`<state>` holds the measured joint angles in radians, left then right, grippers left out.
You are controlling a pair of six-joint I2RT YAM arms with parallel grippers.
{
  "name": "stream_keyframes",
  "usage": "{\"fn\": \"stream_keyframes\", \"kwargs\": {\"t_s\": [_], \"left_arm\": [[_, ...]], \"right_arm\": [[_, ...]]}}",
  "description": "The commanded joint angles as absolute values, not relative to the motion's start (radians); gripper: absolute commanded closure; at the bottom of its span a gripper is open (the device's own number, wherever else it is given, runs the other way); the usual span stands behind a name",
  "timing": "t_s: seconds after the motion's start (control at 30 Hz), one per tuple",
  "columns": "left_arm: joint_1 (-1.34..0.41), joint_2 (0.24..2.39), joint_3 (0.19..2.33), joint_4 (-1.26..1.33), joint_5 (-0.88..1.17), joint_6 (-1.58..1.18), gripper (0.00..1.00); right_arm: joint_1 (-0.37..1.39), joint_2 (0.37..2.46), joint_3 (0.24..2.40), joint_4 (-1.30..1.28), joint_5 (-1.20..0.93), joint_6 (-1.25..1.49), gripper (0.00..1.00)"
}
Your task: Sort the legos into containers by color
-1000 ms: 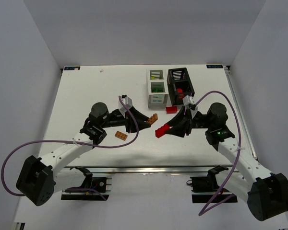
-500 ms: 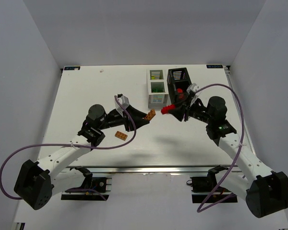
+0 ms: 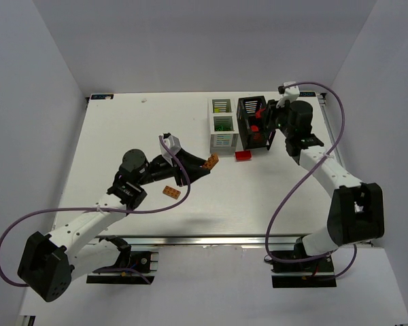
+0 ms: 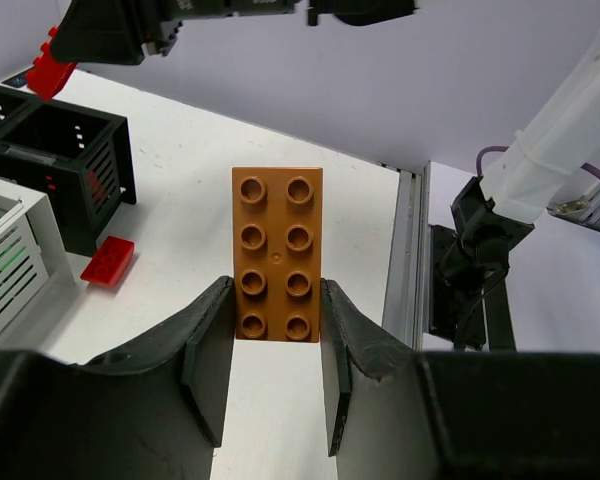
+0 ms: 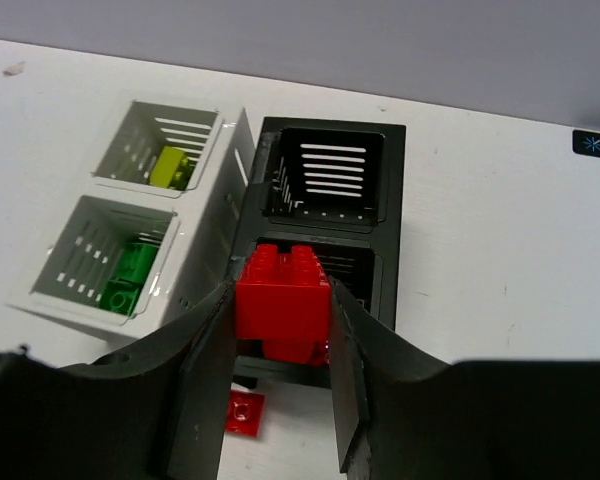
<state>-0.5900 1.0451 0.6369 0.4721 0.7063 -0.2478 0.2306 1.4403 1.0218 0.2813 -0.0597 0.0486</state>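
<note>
The right gripper (image 5: 280, 300) clamps a red brick (image 5: 283, 290) between its fingers, poised over the near compartment of the black slatted box (image 5: 330, 127). The brick's studs line its far edge. From the wrist it looks close to square, so no long axis can be called. Released off-centre, it could strike the rim or the divider and tumble to the worktop (image 5: 500, 250), where a flat red plate (image 5: 242, 412) lies just beside the box. The white two-compartment box (image 5: 212, 235) alongside holds a yellow brick (image 5: 170, 165) in its far cell and green bricks (image 5: 130, 272) in its near one.

Across the worktop, the left gripper (image 4: 276, 300) pinches an orange two-by-four brick (image 4: 277, 255) by its near end only. The studs face the wrist camera, and the long axis runs straight out from the fingers toward the boxes. So shallow a hold may let the brick pivot or slip in transit. With both arms working toward the same pair of boxes, a clash is also possible. A second orange brick (image 3: 171, 191) lies on the worktop near the left arm.
</note>
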Motion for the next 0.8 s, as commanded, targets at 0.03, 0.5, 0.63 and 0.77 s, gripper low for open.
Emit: {"fn": "stream_keyframes", "kwargs": {"t_s": [0.03, 0.5, 0.63, 0.77], "left_arm": [[-0.584, 1.020, 0.644, 0.469, 0.696, -0.238, 1.00], [-0.583, 1.022, 0.646, 0.460, 0.700, -0.233, 1.00], [-0.584, 1.020, 0.647, 0.459, 0.701, -0.233, 1.00], [-0.584, 1.028, 0.650, 0.450, 0.704, -0.233, 1.00]], "right_arm": [[0.227, 1.509, 1.091, 0.290, -0.014, 0.060, 1.00], [0.196, 1.597, 1.132, 0.258, -0.081, 0.052, 0.39], [0.186, 1.580, 1.129, 0.253, -0.119, 0.051, 0.25], [0.173, 1.536, 1.123, 0.229, -0.196, 0.038, 0.22]]}}
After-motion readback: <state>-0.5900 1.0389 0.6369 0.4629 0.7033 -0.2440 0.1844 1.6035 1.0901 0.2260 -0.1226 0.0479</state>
